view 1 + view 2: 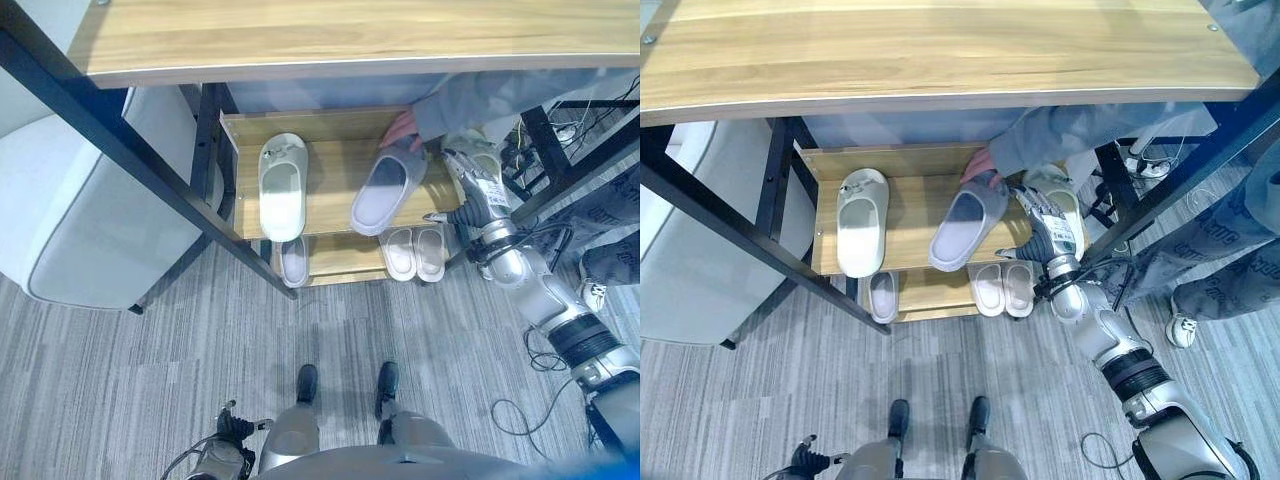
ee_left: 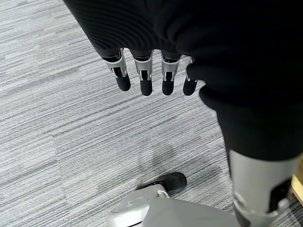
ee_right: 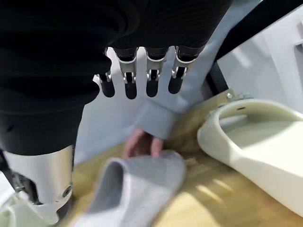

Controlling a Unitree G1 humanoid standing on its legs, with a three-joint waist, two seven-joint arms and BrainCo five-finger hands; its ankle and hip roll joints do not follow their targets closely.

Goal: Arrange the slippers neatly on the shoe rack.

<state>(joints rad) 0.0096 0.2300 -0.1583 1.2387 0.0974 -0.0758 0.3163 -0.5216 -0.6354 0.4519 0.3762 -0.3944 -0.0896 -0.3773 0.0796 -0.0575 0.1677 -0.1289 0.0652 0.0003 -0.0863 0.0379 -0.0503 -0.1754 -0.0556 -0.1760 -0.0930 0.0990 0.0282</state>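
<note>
The grey slipper point(image 1: 965, 222) lies slanted on the upper board of the wooden shoe rack point(image 1: 910, 196), its long axis running diagonally — closed fabric toe toward the back, open heel toward the rack's front edge. A person's hand point(image 1: 980, 163) in a grey sleeve point(image 1: 1070, 133) touches its toe end. The robot's right hand point(image 1: 1048, 225) is raised just beside this slipper on its outer side, fingers point(image 3: 128, 80) straight and relaxed, holding nothing; a smooth cream moulded slipper point(image 3: 258, 137) sits close by that hand. Well across the board from the hand, another cream slipper point(image 1: 861, 221) lies lengthwise, toe to the back. On the lower shelf a pale pair point(image 1: 1003, 287) sits side by side below the hand, and a single grey one point(image 1: 881, 295) farther off. The left hand point(image 2: 151, 71) hangs over striped grey carpet point(image 2: 71, 132), fingers loose and apart.
</note>
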